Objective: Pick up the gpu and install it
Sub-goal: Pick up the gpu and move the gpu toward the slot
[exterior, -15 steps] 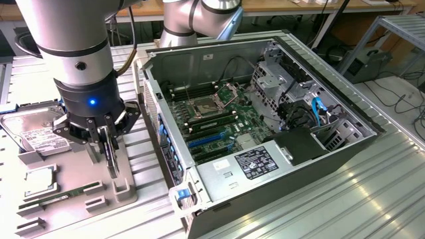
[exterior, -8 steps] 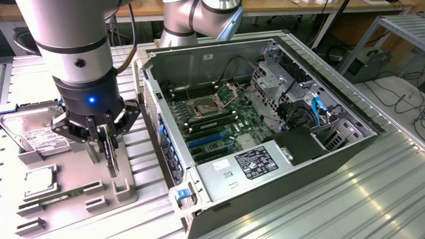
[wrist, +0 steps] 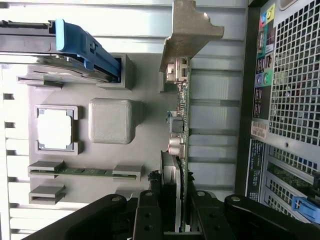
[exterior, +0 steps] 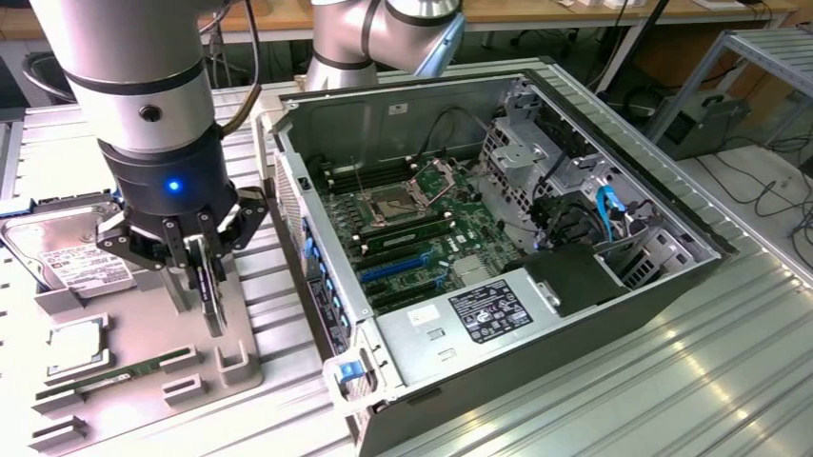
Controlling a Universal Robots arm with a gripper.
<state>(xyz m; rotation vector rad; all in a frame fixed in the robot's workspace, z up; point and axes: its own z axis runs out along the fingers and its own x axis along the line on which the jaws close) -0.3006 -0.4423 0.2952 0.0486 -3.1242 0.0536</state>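
Exterior view: the pincer [exterior: 201,259] is clamped on the gpu [exterior: 211,303], holding it edge-on over the grey parts tray [exterior: 140,328] on the tabletop [exterior: 661,381], to the exterior view's left of the open computer case [exterior: 381,114]. A hard drive [exterior: 64,252] and RAM stick [exterior: 109,378] lie on the tray. In the wrist view, the card's silver bracket [wrist: 190,30] points away from the pincer.
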